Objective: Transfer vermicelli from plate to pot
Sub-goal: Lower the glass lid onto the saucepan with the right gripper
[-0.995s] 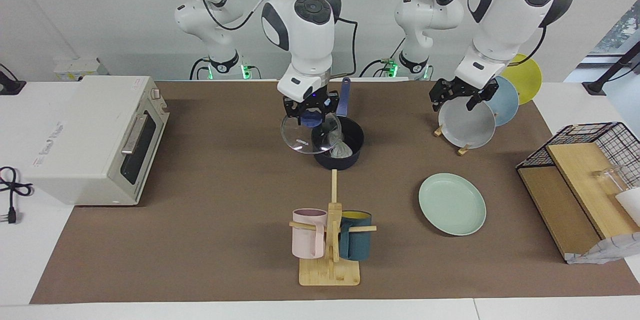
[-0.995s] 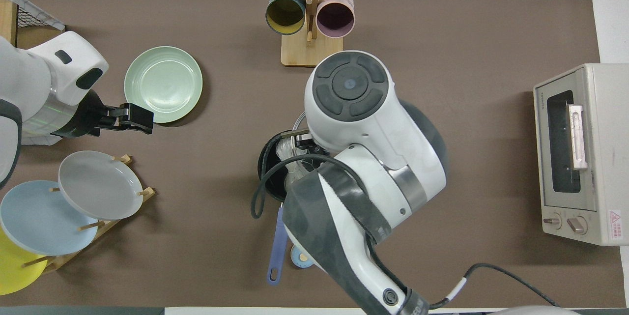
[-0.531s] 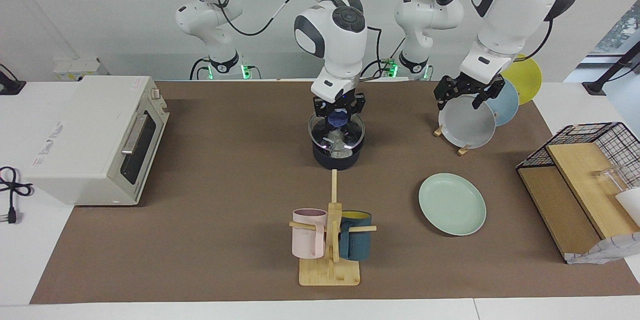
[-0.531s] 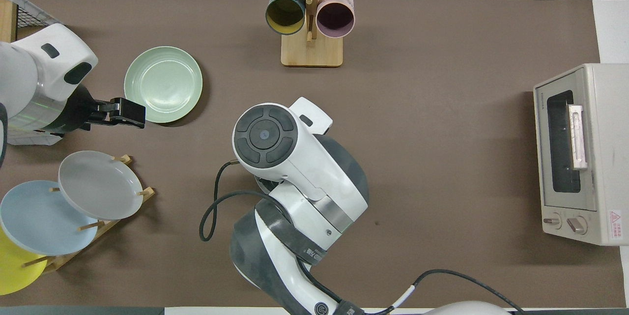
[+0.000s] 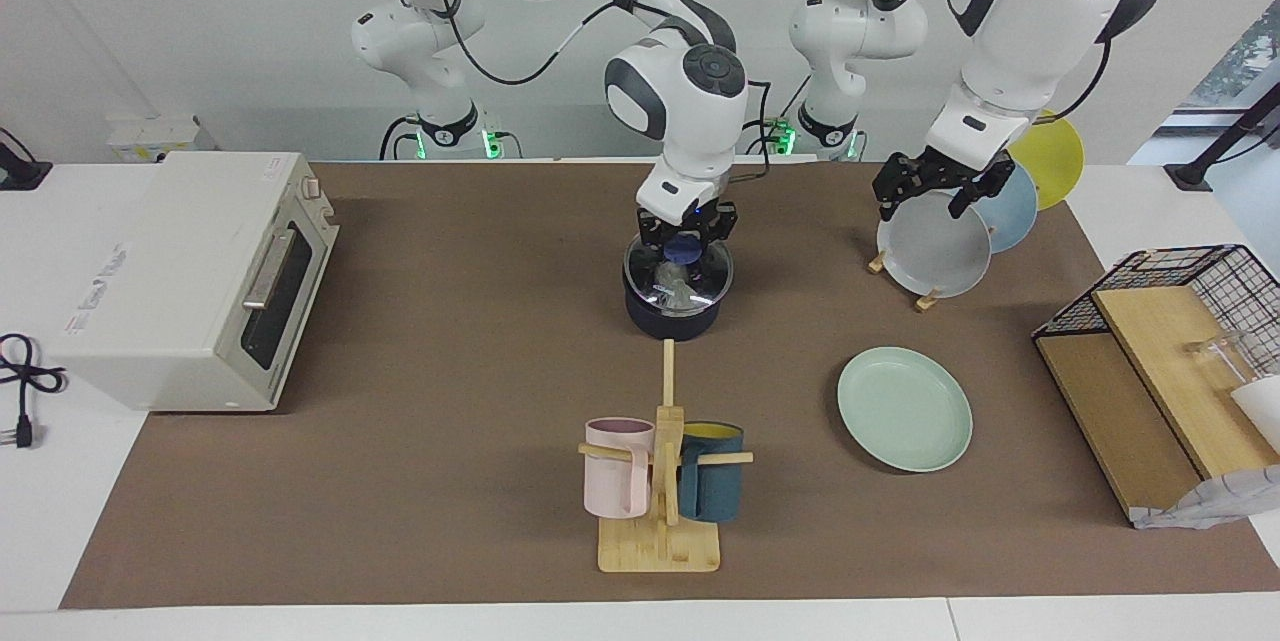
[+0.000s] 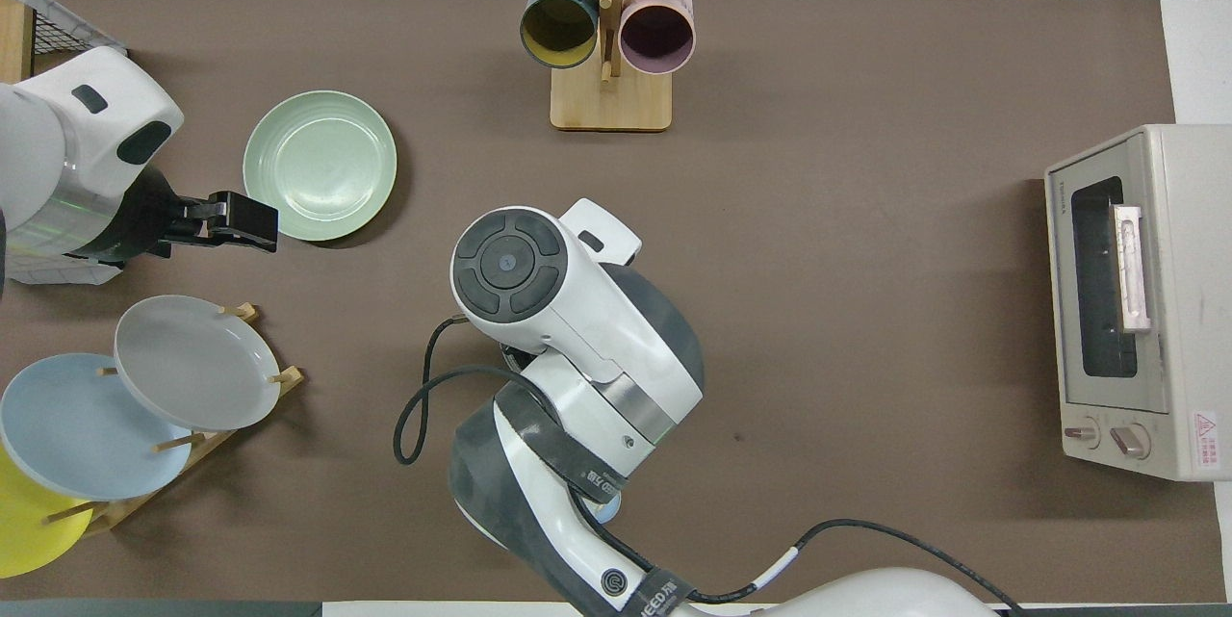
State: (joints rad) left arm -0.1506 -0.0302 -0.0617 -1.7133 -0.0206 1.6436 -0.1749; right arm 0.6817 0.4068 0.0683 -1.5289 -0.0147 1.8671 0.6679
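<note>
Glass covers the pot point(image 5: 672, 316): a clear round lid point(image 5: 678, 273) with a blue knob point(image 5: 683, 245) sits on the small dark navy saucepan at the middle of the tabletop point(image 5: 450, 371), and the whitish wrapped vermicelli point(image 5: 675, 289) shows through it, inside the pot. The right end effector point(image 5: 686, 232) is down on the lid, its fingers pinched tight on the blue knob. From overhead the right arm hides the pot, lid and noodles entirely.

The pale mint-green plate point(image 5: 904, 408) lies flat toward the left arm's end of the tabletop, farther from the robots than the pot, and holds nothing. The left end effector point(image 5: 932, 189) hangs in the air over the grey plate point(image 5: 934, 246), its fingers spread wide and gripping nothing. That grey plate leans in a wooden plate rack point(image 5: 926, 299) with a light blue plate point(image 5: 1010, 204) and a yellow plate point(image 5: 1050, 156) stacked after it, all bare.

A wooden mug tree point(image 5: 662, 481) stands farther from the robots than the pot, with a pink mug point(image 5: 617, 481) and a dark teal mug point(image 5: 711, 484) hung on its pegs; from overhead both mugs look unfilled. A white toaster oven point(image 5: 185, 276) sits at the right arm's end with its door shut. A wire basket point(image 5: 1180, 291) with wooden boards point(image 5: 1160, 391) stands at the left arm's end.
</note>
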